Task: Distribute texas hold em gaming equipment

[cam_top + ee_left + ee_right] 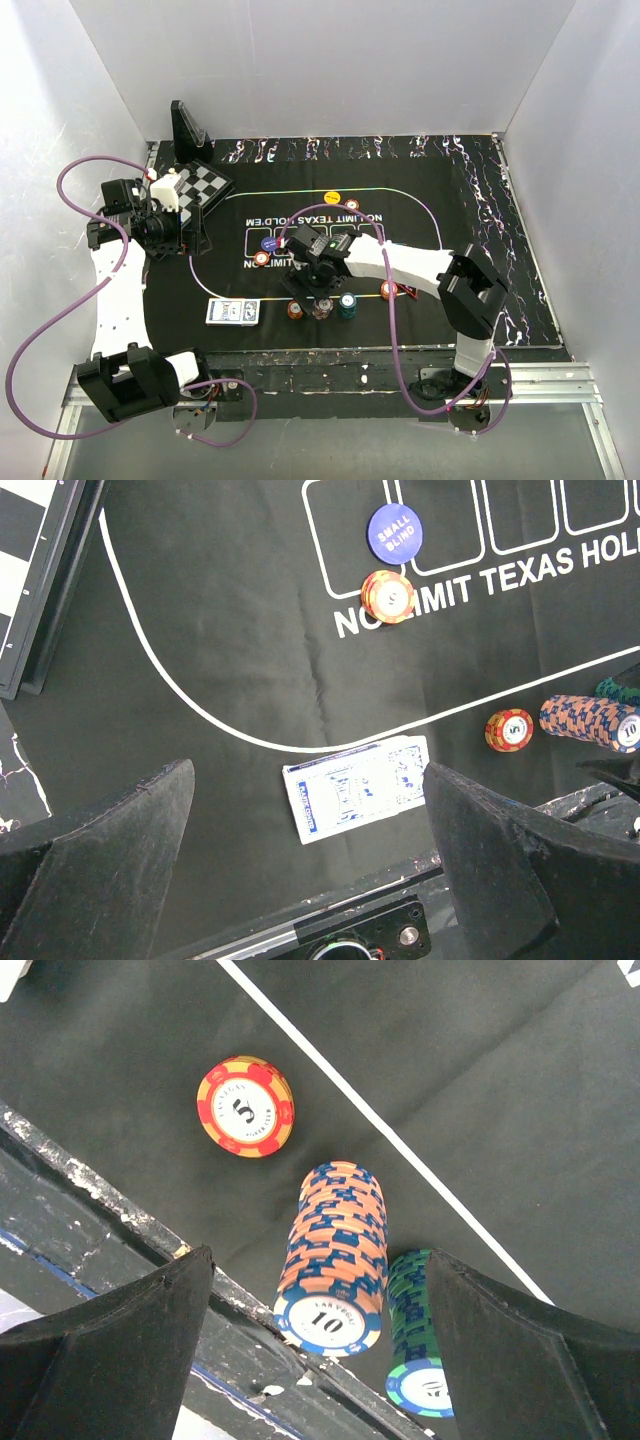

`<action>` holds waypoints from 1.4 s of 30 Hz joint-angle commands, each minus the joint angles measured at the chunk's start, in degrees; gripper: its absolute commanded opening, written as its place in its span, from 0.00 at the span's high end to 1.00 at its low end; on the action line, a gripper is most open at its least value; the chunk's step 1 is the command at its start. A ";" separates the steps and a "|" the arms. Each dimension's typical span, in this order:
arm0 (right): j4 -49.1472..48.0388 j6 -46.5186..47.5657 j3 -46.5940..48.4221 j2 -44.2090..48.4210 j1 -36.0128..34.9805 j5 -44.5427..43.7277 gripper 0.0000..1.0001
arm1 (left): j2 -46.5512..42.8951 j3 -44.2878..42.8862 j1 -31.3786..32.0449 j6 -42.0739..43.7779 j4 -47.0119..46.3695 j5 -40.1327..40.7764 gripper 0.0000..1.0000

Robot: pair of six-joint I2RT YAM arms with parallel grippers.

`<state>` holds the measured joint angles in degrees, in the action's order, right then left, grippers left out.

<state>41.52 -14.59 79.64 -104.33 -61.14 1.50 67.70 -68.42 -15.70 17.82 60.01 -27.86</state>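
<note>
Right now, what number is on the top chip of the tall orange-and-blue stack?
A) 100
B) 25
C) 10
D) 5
C: in the right wrist view, the top chip of the orange-and-blue chip stack is printed 10. The 5 is on the red-and-yellow chip lying apart from it.

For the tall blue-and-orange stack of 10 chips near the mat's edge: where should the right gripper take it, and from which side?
Probably from above, pinching the blue-and-orange stack across its round side wall, low down so every chip comes along. It stands upright, with the green stack close beside it, so the free near and far sides suit the pinch best.
</note>
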 commanded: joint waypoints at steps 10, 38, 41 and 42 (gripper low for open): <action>-1.44 0.88 1.05 -1.40 -0.20 0.26 0.17 | -1.61 -1.98 -0.56 0.46 0.20 0.00 0.00; -0.21 2.72 -0.09 -1.49 -0.29 -0.35 0.36 | -1.26 -1.80 -0.82 0.37 -0.07 0.26 0.00; -0.03 2.90 -0.09 -1.40 -0.20 -0.70 0.38 | -1.34 -1.80 -0.91 0.28 -0.07 0.26 0.00; -0.12 2.81 -0.18 -1.31 -0.20 -0.71 0.39 | -1.43 -1.71 -0.91 0.28 -0.07 0.17 0.00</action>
<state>41.43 -12.97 79.70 -106.24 -61.14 1.45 67.70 -68.53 -16.19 17.85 59.99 -27.57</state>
